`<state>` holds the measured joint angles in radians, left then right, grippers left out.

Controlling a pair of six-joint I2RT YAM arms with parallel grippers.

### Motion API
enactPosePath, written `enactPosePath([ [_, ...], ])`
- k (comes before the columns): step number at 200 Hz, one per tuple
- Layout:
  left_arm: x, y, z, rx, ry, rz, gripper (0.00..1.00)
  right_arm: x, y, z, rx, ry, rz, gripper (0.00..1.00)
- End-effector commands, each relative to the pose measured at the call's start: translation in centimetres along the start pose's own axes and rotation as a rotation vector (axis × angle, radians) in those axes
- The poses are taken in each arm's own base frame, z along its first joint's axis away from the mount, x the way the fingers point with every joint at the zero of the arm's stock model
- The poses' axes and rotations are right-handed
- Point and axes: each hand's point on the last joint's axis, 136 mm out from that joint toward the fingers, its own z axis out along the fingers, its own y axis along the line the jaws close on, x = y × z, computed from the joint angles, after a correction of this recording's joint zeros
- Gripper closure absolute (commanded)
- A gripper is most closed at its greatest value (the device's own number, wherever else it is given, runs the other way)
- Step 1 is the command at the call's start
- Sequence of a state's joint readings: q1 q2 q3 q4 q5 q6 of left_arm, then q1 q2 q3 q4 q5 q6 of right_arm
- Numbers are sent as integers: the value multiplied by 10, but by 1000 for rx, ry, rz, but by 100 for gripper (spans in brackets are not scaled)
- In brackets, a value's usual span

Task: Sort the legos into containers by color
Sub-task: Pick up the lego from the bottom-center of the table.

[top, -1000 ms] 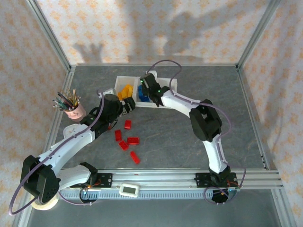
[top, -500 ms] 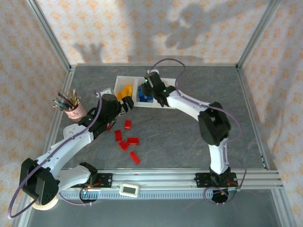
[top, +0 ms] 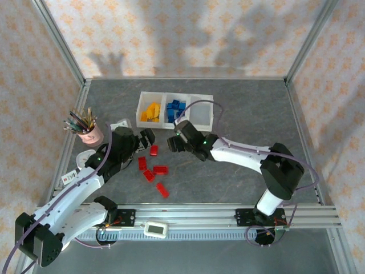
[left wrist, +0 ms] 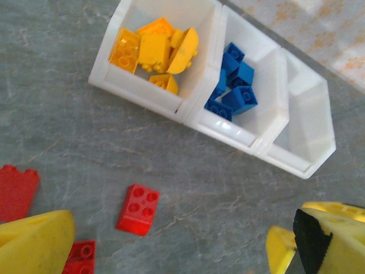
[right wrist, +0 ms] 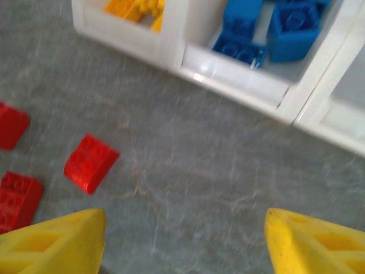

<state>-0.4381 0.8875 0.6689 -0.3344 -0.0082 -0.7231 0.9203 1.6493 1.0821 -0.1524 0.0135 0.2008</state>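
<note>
The containers (top: 190, 108) stand at the back: yellow legos (top: 150, 111) in the left bin, blue legos (top: 175, 108) in the middle, the right bin (top: 201, 109) bare. Several red legos (top: 153, 150) lie loose on the table in front. My left gripper (top: 144, 142) hovers open just left of them; in its wrist view a red brick (left wrist: 137, 209) lies between its fingers (left wrist: 34, 242). My right gripper (top: 172, 142) is open over bare table right of the red bricks. In its wrist view a red brick (right wrist: 90, 162) lies ahead-left and the containers' rim (right wrist: 228, 71) beyond.
A pink cup of pencils (top: 86, 130) stands at the left, behind the left arm. A small white object (top: 121, 124) lies beside the left wrist. Metal frame posts and a rail (top: 194, 216) bound the table.
My right gripper drew back from the blue bin toward the near side, down beside the red bricks, and opened. My left gripper pulled back slightly toward the near left.
</note>
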Motion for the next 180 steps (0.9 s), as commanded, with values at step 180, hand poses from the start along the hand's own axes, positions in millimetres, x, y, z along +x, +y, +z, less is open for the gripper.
enactPosePath([
  [180,22,52,-20,-163,20,-62,1,89,80,37,-157,168,-280,15],
])
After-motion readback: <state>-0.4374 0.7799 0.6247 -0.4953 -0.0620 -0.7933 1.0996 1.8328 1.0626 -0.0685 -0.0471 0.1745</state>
